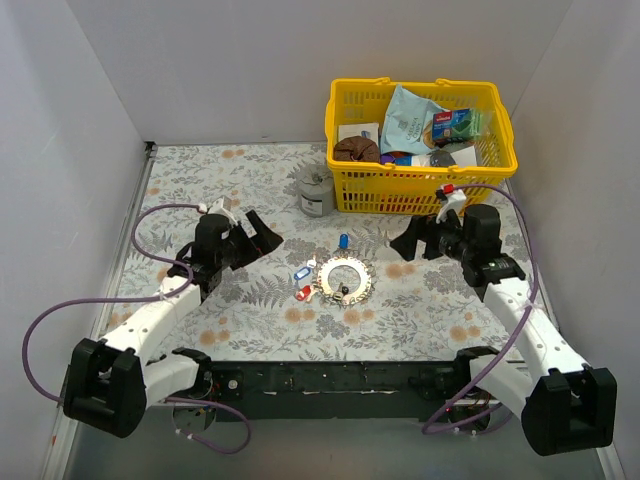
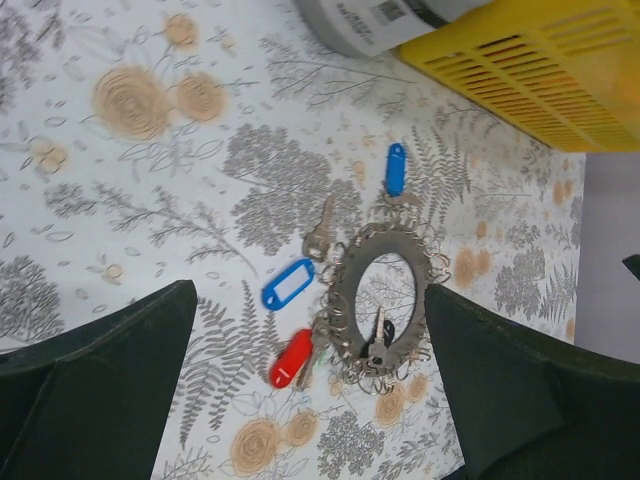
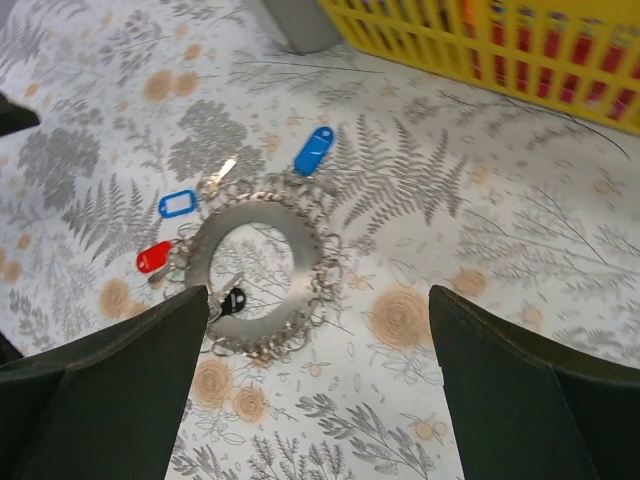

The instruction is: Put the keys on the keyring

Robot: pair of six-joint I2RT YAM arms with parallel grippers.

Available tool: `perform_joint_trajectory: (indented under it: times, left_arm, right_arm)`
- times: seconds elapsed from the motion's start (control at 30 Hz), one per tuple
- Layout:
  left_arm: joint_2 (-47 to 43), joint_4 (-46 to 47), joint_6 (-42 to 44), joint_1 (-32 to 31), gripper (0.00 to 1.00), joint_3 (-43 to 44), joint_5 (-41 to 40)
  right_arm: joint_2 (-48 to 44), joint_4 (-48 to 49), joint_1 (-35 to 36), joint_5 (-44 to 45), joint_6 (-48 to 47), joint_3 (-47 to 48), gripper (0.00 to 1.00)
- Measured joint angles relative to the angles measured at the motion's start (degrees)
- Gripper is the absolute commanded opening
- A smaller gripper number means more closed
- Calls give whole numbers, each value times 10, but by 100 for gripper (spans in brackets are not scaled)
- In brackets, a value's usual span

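One keyring [image 1: 344,279] between two splayed pincers [image 1: 268,232] [image 1: 405,240]

No text legible; print on grey tin [image 2: 352,24] label blurred.

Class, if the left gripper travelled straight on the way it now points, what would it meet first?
Most likely the keyring lying on the table, centred ahead of the open left gripper; depth is unclear, so its red tag might come first.
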Motion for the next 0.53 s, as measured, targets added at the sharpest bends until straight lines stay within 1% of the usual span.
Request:
perform_joint_trajectory:
  times: [0.1, 0.27, 0.33, 0.53]
  left_arm:
    - [24, -40, -10, 51, 98, 4, 37]
    - [43, -105, -6, 104, 98, 20, 45]
    - [39, -117, -2, 116, 98, 25, 38]
    - [-6, -134, 11, 136, 98, 30, 5]
  right_arm:
    - [-5, -12, -60, 6, 21, -16, 98]
    - [-17, -25, -148, 6, 42, -34, 98]
    - [-21, -26, -162, 9, 48, -37, 98]
    - [-33, -28, -162, 19, 58, -40, 98]
